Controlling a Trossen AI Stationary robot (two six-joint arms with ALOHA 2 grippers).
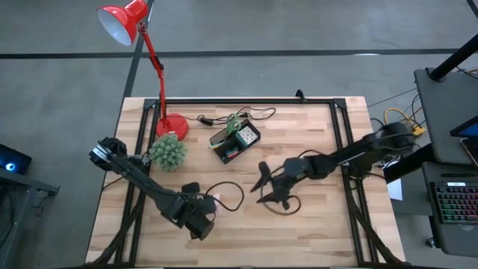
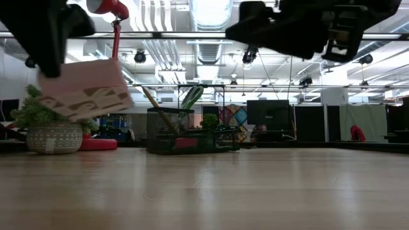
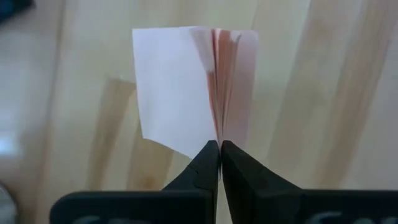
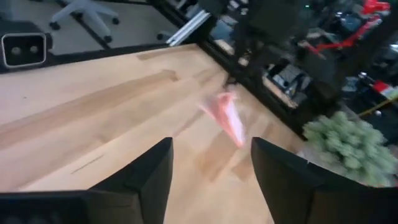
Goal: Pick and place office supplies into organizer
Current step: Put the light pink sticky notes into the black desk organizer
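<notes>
Left gripper (image 1: 212, 207) left of table's (image 1: 314, 224) middle, jaws clenched on pink sticky-note pad (image 3: 196, 87), pad lifted clear of wood, pages fanned. Potted plant (image 1: 167, 152) and red lamp (image 1: 142, 45) behind left arm. Organizer (image 1: 234, 140) at table's back centre, green-handled scissors (image 1: 234, 123) standing in it. Right gripper (image 1: 263, 184) at mid-table, just right of pad, jaws released, spread wide, nothing between them.

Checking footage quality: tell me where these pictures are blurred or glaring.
Right wrist view: the pink sticky-note pad is smeared by motion. Left wrist view: pad sharp, tabletop behind it soft. Low view: ceiling lights glare. High view: evenly lit.
</notes>
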